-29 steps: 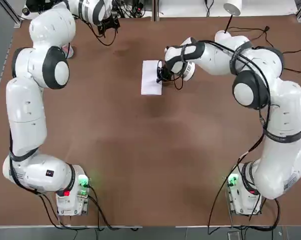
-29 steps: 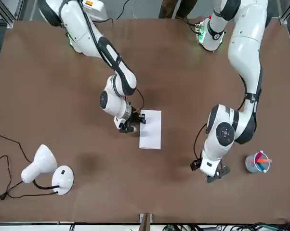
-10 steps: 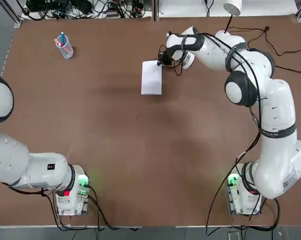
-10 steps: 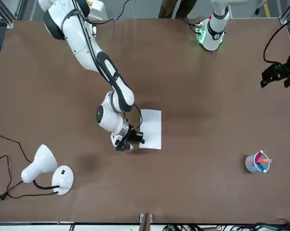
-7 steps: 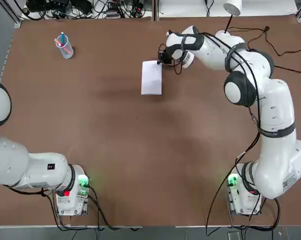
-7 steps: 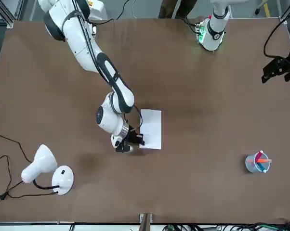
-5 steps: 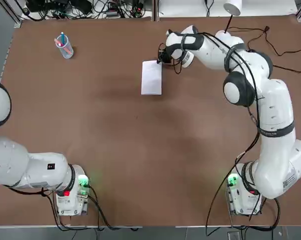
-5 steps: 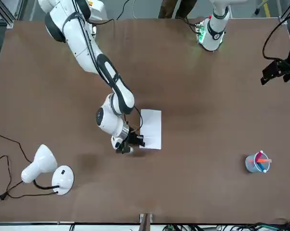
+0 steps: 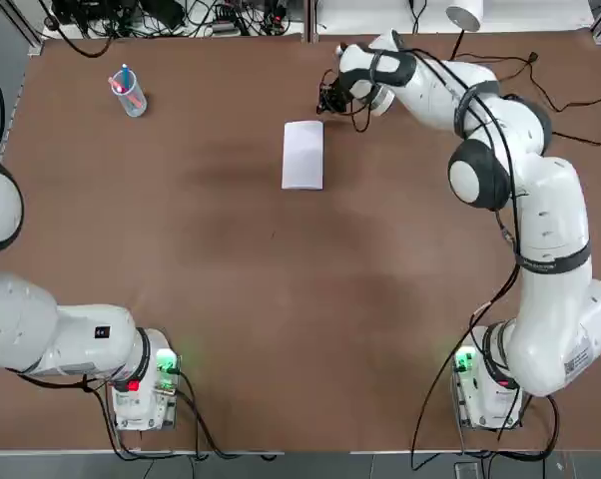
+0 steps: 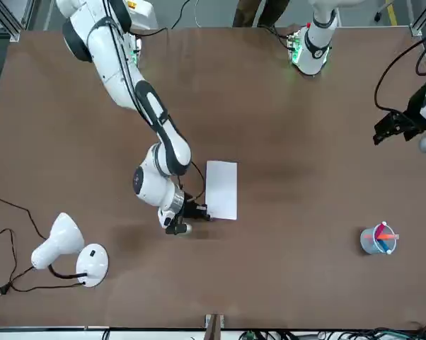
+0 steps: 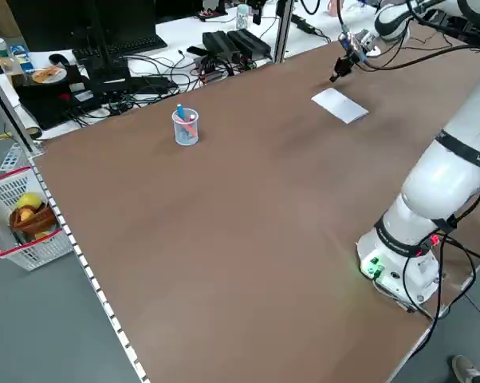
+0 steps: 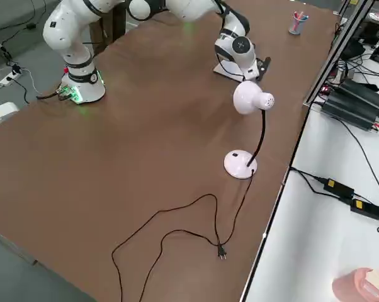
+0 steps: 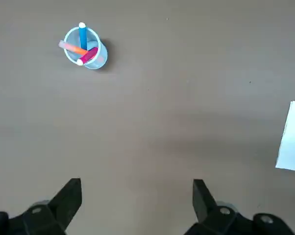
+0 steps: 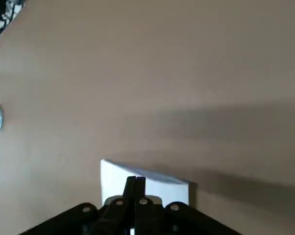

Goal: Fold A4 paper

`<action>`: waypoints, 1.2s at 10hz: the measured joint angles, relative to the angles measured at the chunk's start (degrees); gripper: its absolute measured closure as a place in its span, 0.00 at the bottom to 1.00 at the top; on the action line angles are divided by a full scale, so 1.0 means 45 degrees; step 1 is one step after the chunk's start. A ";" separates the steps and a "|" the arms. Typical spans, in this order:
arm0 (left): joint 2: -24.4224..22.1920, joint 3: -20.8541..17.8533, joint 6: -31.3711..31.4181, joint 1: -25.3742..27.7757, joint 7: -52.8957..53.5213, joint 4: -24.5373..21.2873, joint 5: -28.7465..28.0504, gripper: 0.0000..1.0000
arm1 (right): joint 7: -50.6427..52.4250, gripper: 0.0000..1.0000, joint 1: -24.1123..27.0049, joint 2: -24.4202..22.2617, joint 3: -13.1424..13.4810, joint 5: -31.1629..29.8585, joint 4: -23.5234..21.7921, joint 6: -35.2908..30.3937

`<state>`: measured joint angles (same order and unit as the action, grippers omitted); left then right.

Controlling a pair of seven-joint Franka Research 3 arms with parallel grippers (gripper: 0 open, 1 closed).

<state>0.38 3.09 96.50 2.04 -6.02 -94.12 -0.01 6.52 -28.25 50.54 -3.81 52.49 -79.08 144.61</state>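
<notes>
In the top view, the A4 paper point(image 9: 302, 156) lies above the middle of the frame, a narrow folded rectangle, placed flat on the desk point(image 9: 281, 259), presumably so both arms can reach it. The right claw point(image 9: 328, 98) is just beside its upper right corner, probably drawn aside because the creasing is done. The pen cup point(image 9: 128, 93) stands at the upper left, likely out of the folding area.

In the front view, the paper is at the centre, with the right claw by its lower left edge. The left claw is out at the right edge of the frame, leaving room around the sheet. The lamp point(image 10: 59, 241) sits at the lower left, well apart from the work.

In the left side view, the paper lies at the upper right, one edge slightly raised, as a springy fold tends to be.

In the left wrist view, the left claw point(image 13: 137, 196) gapes wide with nothing between its fingers; it seems to have no job here.

In the right wrist view, the right claw point(image 14: 135, 180) has its fingers pressed together, gripping nothing, perhaps to serve as a blunt pressing tip; the paper shows behind them at the bottom.
</notes>
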 joint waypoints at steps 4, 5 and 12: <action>-0.0012 -0.0002 0.0260 0.0011 -0.0030 -0.0181 0.0000 0.00 | -0.0036 0.73 -0.1343 -0.3558 0.2005 -0.1088 -0.2943 -0.2819; -0.0033 -0.0002 0.0284 0.0014 -0.0033 -0.0178 0.0000 0.00 | -0.0055 0.56 -0.1608 -0.4538 0.2487 -0.1941 -0.3721 -0.3459; -0.0089 -0.0022 0.0184 0.0031 -0.0033 -0.0060 0.0002 0.00 | -0.2123 0.01 0.0953 -1.0687 0.3132 -1.0419 -0.4701 -1.0255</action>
<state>-0.02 2.99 97.33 2.19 -6.17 -94.39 0.00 -3.03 -23.96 2.45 10.29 5.60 -100.23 98.46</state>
